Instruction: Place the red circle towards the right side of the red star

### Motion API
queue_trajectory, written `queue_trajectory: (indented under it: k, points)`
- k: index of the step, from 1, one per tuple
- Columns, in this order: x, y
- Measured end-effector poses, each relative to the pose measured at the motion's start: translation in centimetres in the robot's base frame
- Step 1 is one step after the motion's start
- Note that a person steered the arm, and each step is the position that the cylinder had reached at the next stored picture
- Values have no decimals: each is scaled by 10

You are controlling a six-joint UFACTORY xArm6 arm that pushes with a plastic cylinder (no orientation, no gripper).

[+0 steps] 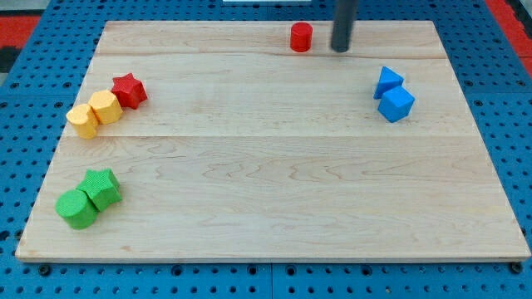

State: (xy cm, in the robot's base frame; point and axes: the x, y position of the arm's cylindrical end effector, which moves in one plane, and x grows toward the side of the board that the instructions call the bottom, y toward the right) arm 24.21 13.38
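The red circle (301, 37) stands near the bench's (266, 191) top edge. The tip (341, 50) rests just right of the circle, apart. No fingers exist; nothing is held. The red star (129, 90) lies far left of the circle.

Rod (343, 25) cut off by view's top; pegboard (25, 33) cropped at every edge; green blocks' (87, 199) shapes unclear.

The surface (274, 183) is pale wood with a visible grain, matt and smooth, made of joined planks. It lies on a blue perforated board (499, 100) that looks like plastic or painted metal. The red circle (301, 37) and red star (129, 90) look like matt painted blocks. The rod is dark with a dull sheen.
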Motion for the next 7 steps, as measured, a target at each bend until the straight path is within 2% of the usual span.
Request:
queue_trajectory:
  k: [1,2,3,4,5,7]
  points:
    - [-32,-37]
    - [-3,-130]
    - [41,-186]
    - [81,-187]
    - [85,-255]
    - [94,-273]
